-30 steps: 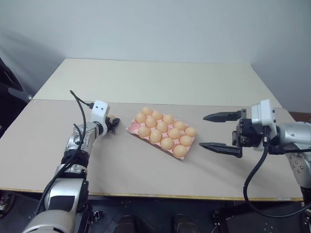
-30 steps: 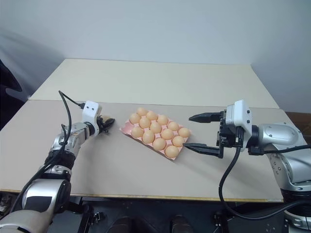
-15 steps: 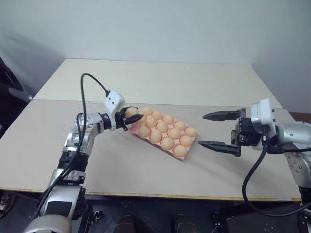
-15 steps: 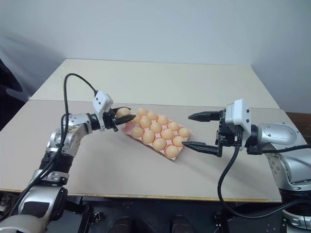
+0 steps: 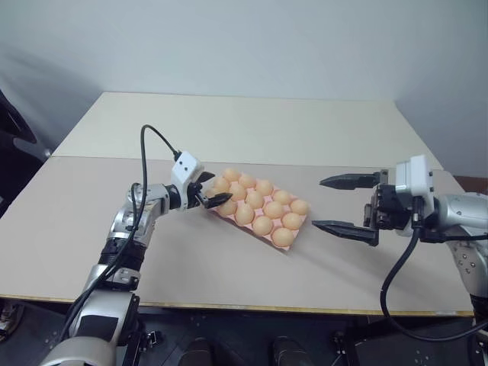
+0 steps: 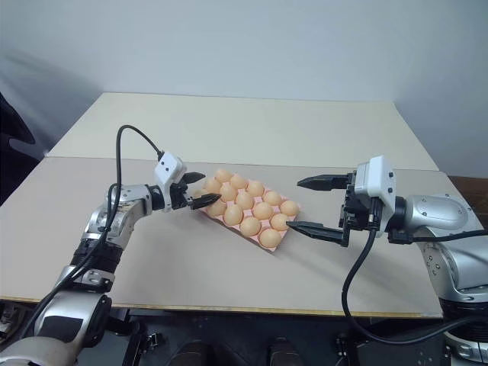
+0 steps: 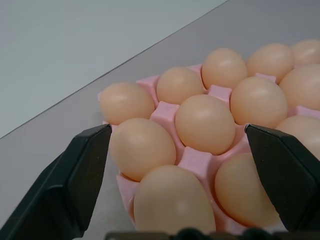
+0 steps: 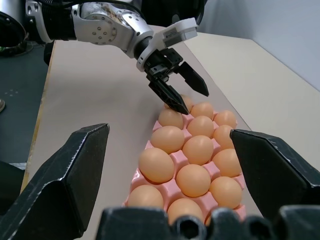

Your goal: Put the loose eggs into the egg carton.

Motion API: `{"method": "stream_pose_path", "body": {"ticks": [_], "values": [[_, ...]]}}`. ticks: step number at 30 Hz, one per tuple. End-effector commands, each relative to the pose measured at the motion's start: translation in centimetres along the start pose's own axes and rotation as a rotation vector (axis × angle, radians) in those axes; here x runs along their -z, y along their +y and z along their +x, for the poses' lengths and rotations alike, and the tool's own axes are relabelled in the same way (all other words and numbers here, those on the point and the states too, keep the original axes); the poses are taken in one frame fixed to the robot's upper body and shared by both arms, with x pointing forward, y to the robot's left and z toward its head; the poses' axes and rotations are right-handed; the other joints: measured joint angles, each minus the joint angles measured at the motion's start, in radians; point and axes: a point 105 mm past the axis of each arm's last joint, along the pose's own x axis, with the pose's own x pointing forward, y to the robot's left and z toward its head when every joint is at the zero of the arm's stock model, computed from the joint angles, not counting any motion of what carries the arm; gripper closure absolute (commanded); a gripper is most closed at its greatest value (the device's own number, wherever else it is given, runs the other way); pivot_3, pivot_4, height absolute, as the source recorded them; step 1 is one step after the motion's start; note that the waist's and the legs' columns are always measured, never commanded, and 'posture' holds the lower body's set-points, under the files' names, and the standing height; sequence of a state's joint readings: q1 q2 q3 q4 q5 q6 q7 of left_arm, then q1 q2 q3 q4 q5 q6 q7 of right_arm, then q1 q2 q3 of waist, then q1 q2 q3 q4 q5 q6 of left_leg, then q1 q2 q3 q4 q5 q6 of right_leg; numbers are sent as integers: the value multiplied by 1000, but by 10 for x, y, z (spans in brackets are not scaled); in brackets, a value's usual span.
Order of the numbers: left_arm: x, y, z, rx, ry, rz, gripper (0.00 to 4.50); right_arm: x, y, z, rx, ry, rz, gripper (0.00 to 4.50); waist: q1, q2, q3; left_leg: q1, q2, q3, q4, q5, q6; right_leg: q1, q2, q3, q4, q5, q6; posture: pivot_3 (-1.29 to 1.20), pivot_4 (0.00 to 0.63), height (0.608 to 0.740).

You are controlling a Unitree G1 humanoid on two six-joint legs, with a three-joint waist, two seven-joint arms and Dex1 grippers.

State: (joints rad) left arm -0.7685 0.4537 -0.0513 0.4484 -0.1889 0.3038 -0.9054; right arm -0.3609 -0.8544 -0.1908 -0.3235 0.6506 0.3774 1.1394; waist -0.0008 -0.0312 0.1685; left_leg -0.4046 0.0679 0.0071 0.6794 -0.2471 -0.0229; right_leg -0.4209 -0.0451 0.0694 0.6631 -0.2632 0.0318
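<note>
Since a second ago the left gripper [image 5: 211,189] has swung right to the carton's [image 5: 216,211] left corner and now gapes empty, its egg [image 7: 141,148] set in the tray. The right gripper [image 5: 347,204] hovers right of the carton, fingers wide apart.

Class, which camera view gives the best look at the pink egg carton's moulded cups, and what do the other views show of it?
The left wrist view: the egg carton sits close, its pink ridges plain between eggs. The right wrist view shows its cups filled, from farther off. The two eye views show the whole carton, small, on the table.
</note>
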Motion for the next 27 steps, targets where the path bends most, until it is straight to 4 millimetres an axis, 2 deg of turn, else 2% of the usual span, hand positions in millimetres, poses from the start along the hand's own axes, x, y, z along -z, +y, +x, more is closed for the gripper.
{"method": "stream_pose_path", "body": {"ticks": [1,5,7,11,17,20,27], "values": [[-27,8,-11,-33,-95,65,25,-13,-2,-2,12,-31,-55,0,-1,0,0,0,0,0,0,0,0,0,0,0,0,0,0,0,150,740],[-56,15,-44,-21,-192,114,25,-13,-3,-3,10,-32,-53,0,-8,0,0,-1,0,0,0,0,0,-1,0,0,0,0,0,0,150,740],[-61,21,-69,-25,-201,134,25,-13,-3,-4,9,-32,-50,0,-15,0,0,-1,0,0,0,0,0,-1,0,0,0,0,0,0,150,740],[-53,15,-126,35,-168,194,25,-12,-2,-8,-8,-27,-40,0,-29,0,0,1,1,1,-2,0,0,0,0,1,0,0,0,0,150,740],[-37,-12,-192,108,-91,147,25,-4,3,-15,-74,-14,-5,0,-17,0,0,1,2,1,-1,0,0,0,0,0,-1,0,0,0,150,740],[-39,-20,-205,89,-123,119,25,-2,2,-16,-80,-19,10,0,-8,0,0,1,2,1,-1,0,0,0,0,0,-1,0,0,0,150,740],[-23,-35,-213,17,-83,106,25,6,-1,-14,-88,-17,45,0,-12,1,0,2,2,2,-3,0,0,0,0,0,-1,-1,0,0,150,740]]}}
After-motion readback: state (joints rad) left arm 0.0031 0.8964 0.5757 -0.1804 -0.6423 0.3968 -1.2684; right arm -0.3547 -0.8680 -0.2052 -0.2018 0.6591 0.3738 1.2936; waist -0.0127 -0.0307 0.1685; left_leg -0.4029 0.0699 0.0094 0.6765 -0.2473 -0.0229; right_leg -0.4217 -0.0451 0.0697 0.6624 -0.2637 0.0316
